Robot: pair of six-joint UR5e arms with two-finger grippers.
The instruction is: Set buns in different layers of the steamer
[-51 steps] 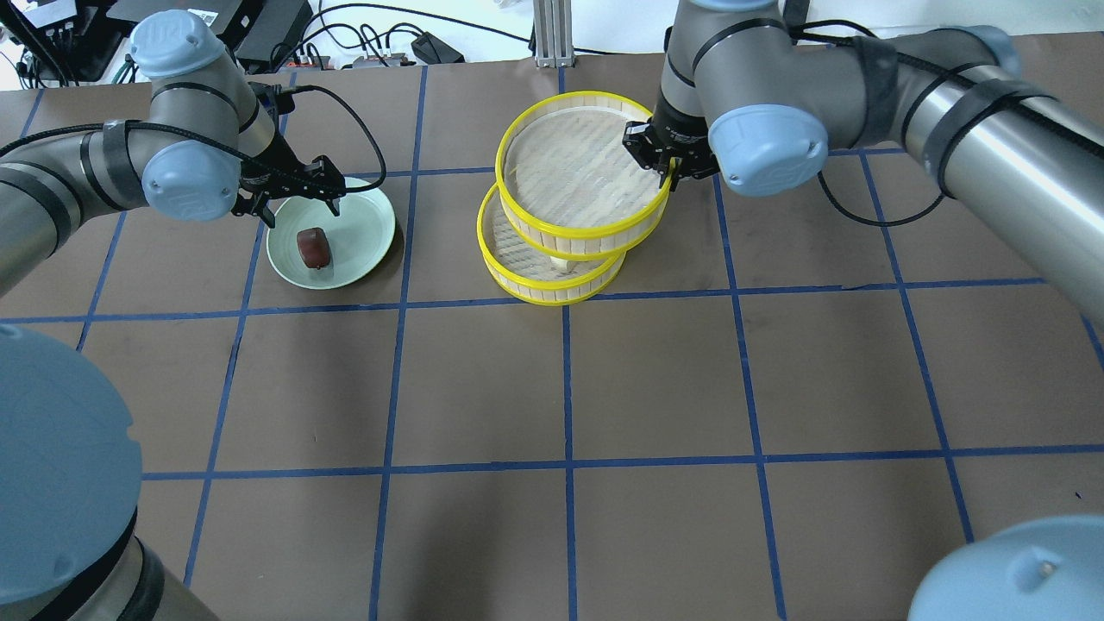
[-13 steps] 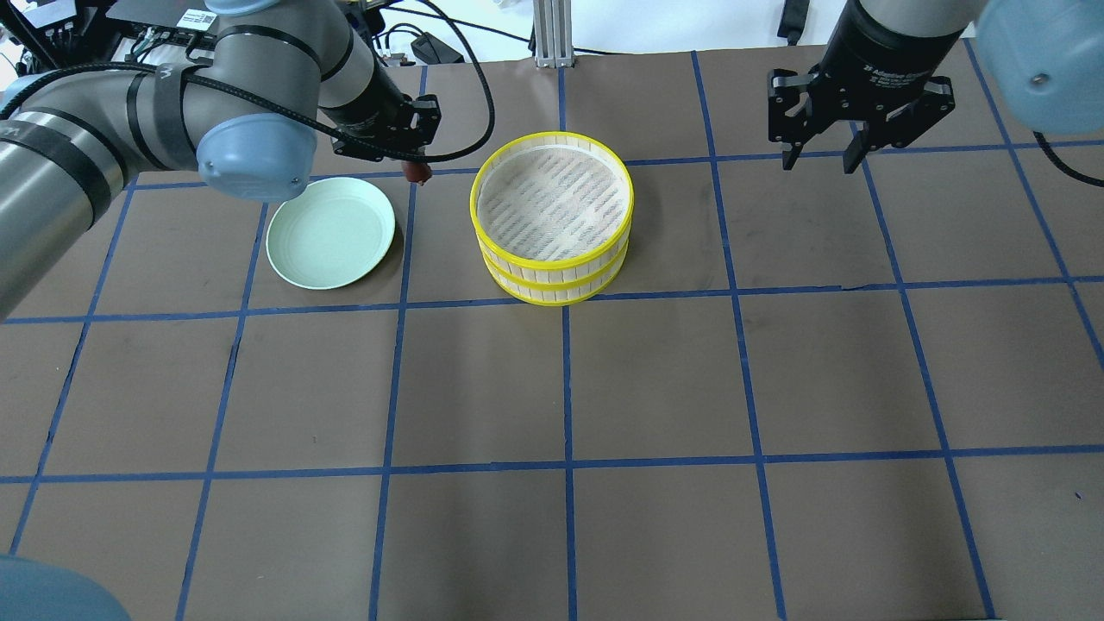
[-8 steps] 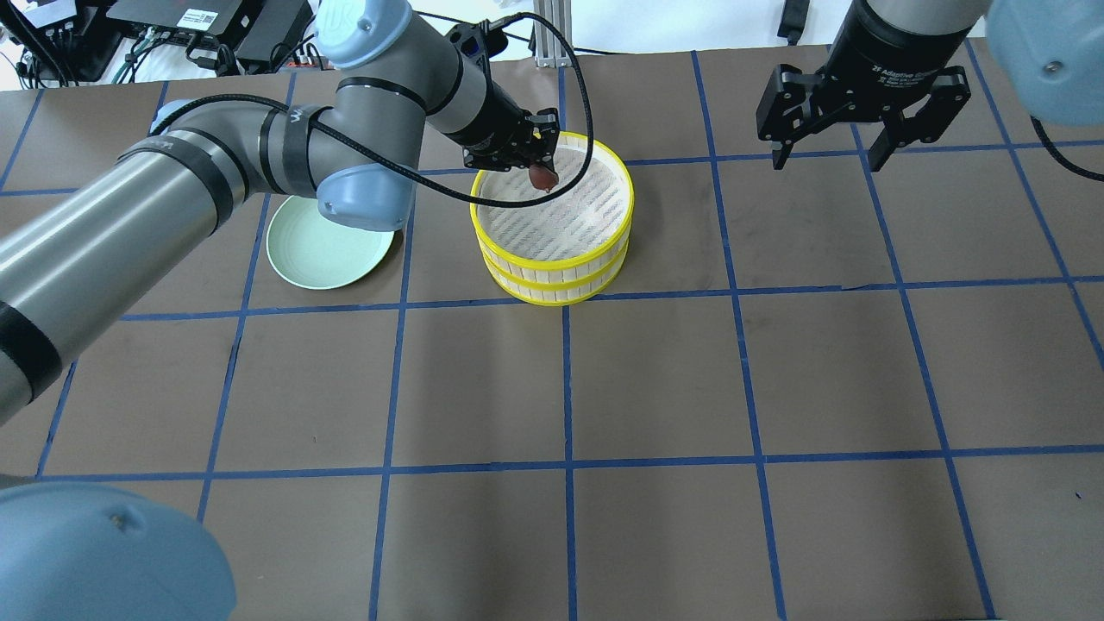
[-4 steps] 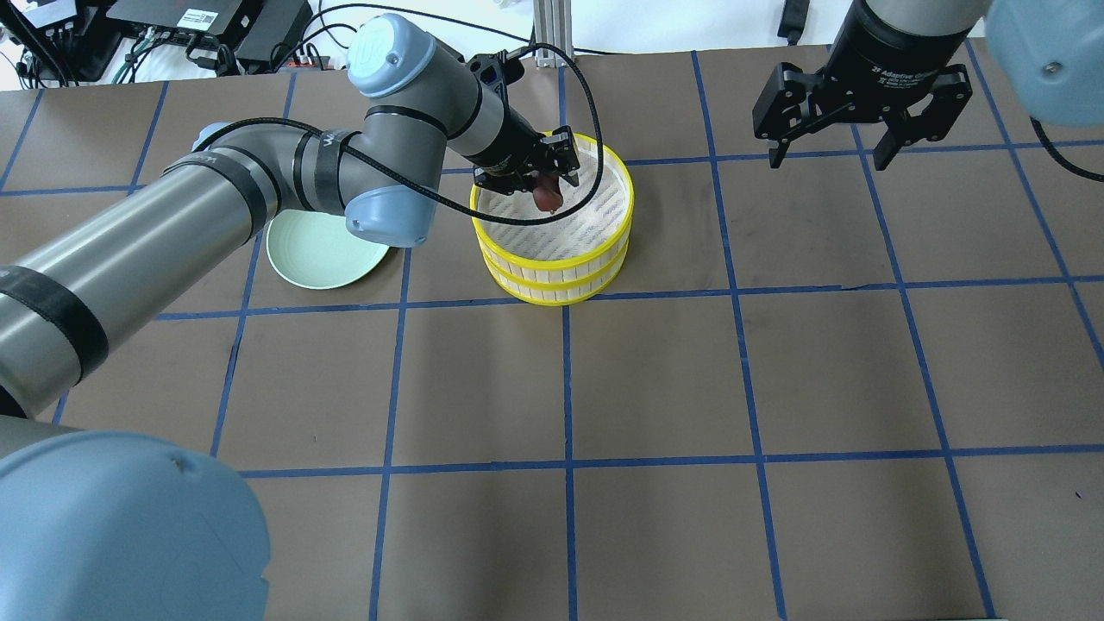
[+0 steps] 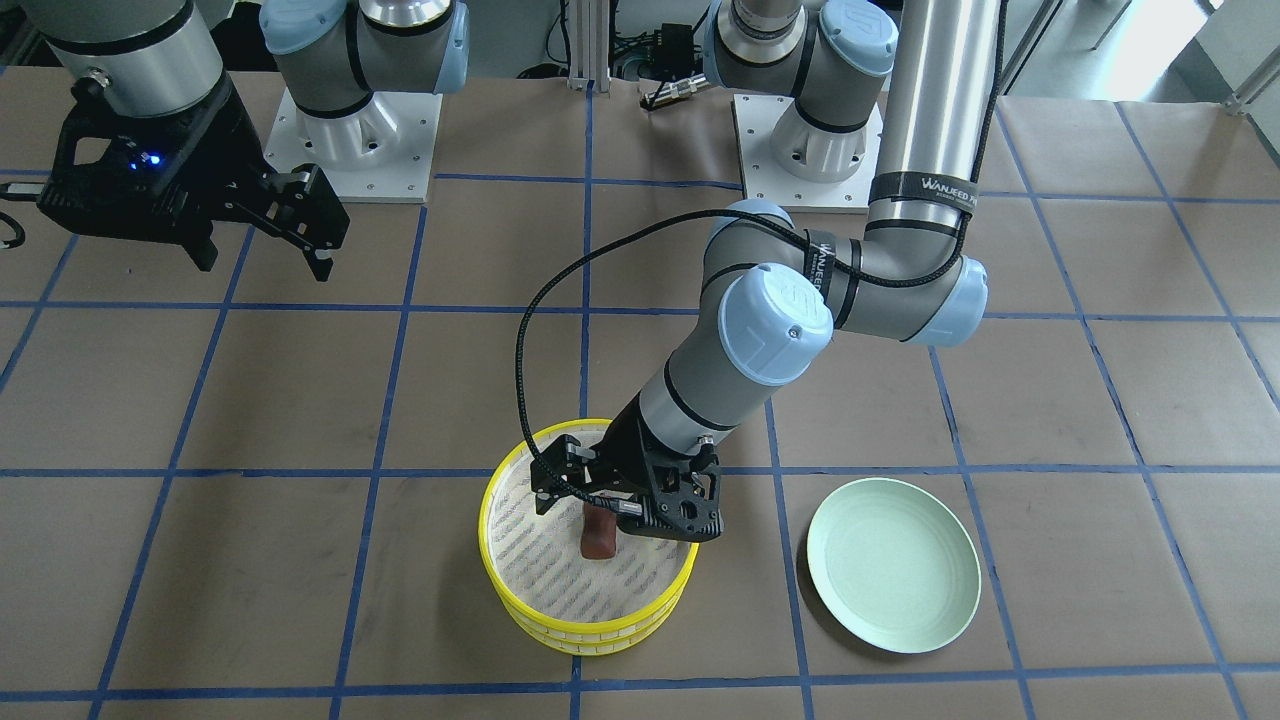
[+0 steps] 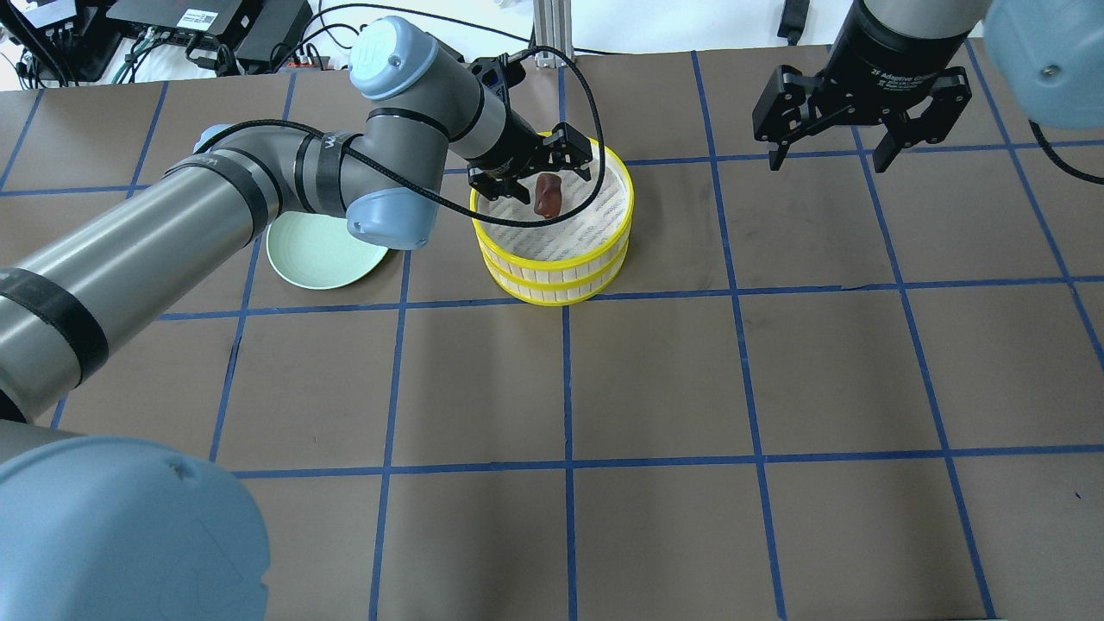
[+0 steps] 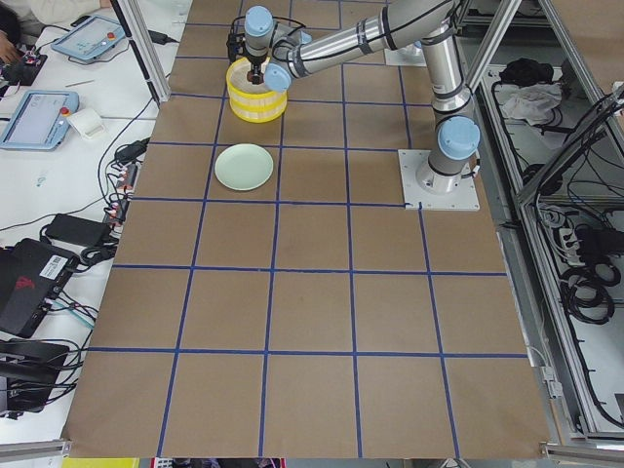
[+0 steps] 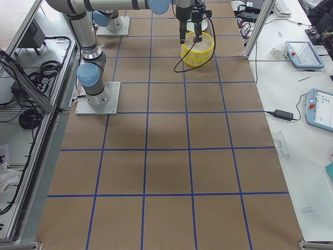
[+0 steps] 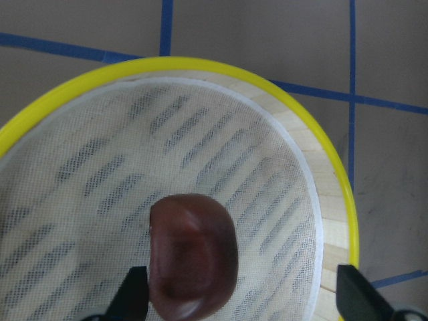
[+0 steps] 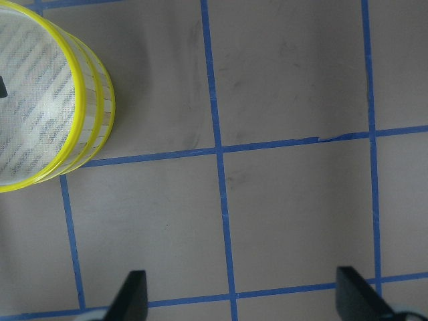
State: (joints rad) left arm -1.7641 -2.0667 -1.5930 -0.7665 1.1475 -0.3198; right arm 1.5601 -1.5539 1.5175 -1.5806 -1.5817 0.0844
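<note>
Two yellow-rimmed steamer trays stand stacked; the top tray [image 6: 623, 200] sits squarely on the lower tray [image 6: 552, 296]. The dark reddish-brown bun [image 6: 547, 194] is in the air just over the top tray's mesh floor, also in the front view [image 5: 598, 541] and the left wrist view [image 9: 194, 257]. My left gripper [image 6: 533, 172] hangs just over it, open, with the fingers [image 9: 132, 295] wide on both sides and apart from the bun. My right gripper [image 6: 835, 142] is open and empty, high over the table to the right of the stack. The cream-white bun is hidden.
The pale green plate [image 6: 306, 259] lies empty to the left of the stack, partly under my left arm's elbow; it shows whole in the front view [image 5: 893, 565]. The brown table with blue grid tape [image 6: 569, 388] spreads toward the near edge.
My left gripper has opened and let go of the reddish-brown bun, which now falls toward the top tray's mesh. The right gripper has opened and moved up and away from the stack.
</note>
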